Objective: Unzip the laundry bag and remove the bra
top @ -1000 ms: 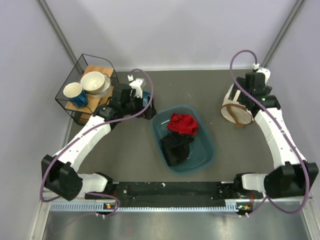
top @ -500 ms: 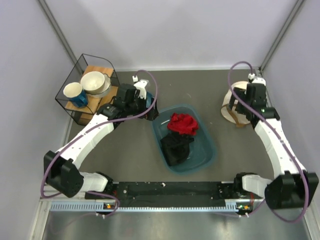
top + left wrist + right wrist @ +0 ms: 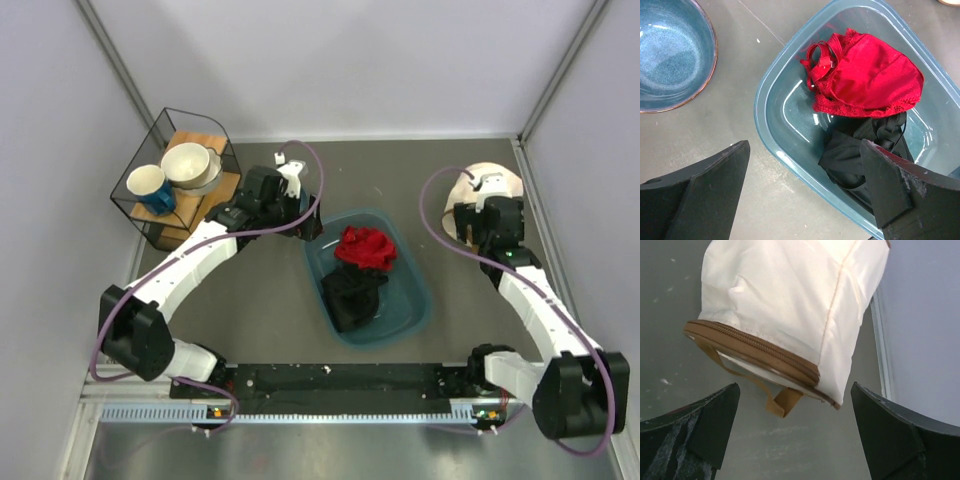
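Note:
The cream laundry bag (image 3: pixel 790 300) lies on its side at the far right of the table (image 3: pixel 497 176). Its brown zipper band (image 3: pixel 755 347) is shut and a brown loop hangs below it. My right gripper (image 3: pixel 792 390) is open and empty, its fingers on either side of the bag's zipper end and apart from it; in the top view it (image 3: pixel 482 203) sits just on the near side of the bag. My left gripper (image 3: pixel 804 145) is open and empty above the teal tub's left rim (image 3: pixel 765 100), and shows in the top view (image 3: pixel 302 215). No pale pink bra is in view.
The teal tub (image 3: pixel 418 300) in the middle holds a red cloth (image 3: pixel 365 247) and a black cloth (image 3: pixel 352 293). A blue bowl (image 3: pixel 670 50) sits left of the tub. A wire basket (image 3: pixel 150 225) with mugs stands at the far left. A wall edge (image 3: pixel 880 340) runs right of the bag.
My right gripper has drawn back toward the near side, and the bag still lies about where it was. My left gripper has shifted right toward the tub.

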You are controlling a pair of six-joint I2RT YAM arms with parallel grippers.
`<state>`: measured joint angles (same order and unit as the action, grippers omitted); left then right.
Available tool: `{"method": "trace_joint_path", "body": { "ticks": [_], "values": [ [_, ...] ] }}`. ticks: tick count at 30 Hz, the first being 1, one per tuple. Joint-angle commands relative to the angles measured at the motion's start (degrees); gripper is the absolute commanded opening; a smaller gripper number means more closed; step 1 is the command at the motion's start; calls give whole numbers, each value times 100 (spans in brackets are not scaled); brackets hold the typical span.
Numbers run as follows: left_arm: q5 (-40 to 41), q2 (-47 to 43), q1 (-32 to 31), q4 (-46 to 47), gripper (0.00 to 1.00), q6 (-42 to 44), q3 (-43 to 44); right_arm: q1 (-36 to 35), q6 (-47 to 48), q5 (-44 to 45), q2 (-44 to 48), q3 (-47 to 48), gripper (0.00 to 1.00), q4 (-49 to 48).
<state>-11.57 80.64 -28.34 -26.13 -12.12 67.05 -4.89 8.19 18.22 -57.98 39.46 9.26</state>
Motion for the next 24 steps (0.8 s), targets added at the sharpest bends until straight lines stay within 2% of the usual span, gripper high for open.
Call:
{"method": "trace_joint_path", "body": {
  "ticks": [1,2,3,5,6,8,11,17,21,22,24],
  "values": [
    [-108,57,-58,240,97,-62,239,-74,1087,77,-591,474,94,-756],
    [-100,48,-75,231,97,-62,221,-74,1228,103,-740,501,93,-872],
    [-39,48,-84,205,97,-45,221,-83,1421,173,-1090,553,87,-882],
    [41,-13,-93,126,97,-19,221,-109,1484,479,-1355,782,71,-847],
    [93,-83,-93,108,97,-19,195,-118,1441,533,-1435,843,52,-820],
    [234,-171,-93,108,97,17,108,-135,1362,272,-1366,932,37,-672],
    [244,-242,-93,134,98,17,81,-162,1028,-203,-1006,949,0,-505],
    [-291,-22,-93,152,97,-27,467,-258,-289,-1248,-453,1598,0,681],
    [-758,171,-93,336,98,-88,704,-259,-1702,-1689,-57,2135,0,1245],
    [-950,223,-93,406,98,-158,774,-250,-1915,-1812,14,2301,0,1280],
    [-1836,468,-93,520,98,-360,915,-241,-2398,-2216,137,2443,0,1272]
  ]
}}
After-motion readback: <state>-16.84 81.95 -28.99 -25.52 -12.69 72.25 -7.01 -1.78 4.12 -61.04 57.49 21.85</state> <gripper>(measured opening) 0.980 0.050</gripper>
